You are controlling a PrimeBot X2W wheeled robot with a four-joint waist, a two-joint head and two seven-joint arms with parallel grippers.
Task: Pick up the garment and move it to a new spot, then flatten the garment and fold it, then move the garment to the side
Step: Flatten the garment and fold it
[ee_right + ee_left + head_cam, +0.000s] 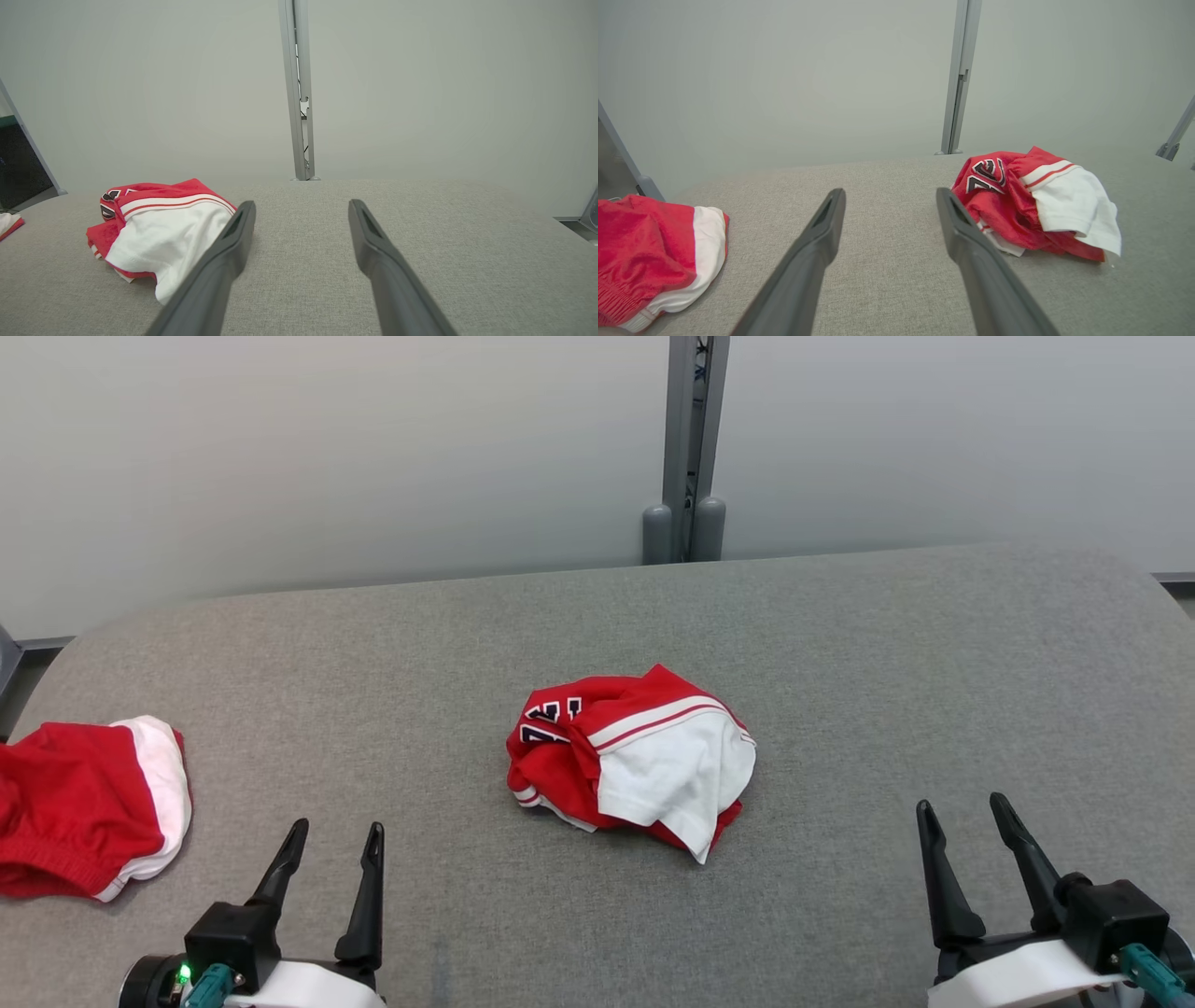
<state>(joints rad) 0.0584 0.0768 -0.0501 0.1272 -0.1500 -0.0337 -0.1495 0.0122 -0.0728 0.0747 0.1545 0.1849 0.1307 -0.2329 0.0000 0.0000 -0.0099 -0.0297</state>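
A crumpled red and white garment [635,761] with dark lettering lies bunched in the middle of the grey table [840,663]. It sits right of my left fingers in the left wrist view [1036,205] and left of my right fingers in the right wrist view [154,228]. My left gripper [336,835] rests at the lower left, open, with nothing between its fingers. At the lower right my right gripper [962,807] is open too and holds nothing. Both stand well short of the garment.
A second red and white piece of clothing [84,803] lies at the table's left edge, also in the left wrist view [654,261]. A pale wall with a grey upright post [689,448] stands behind the table's far edge.
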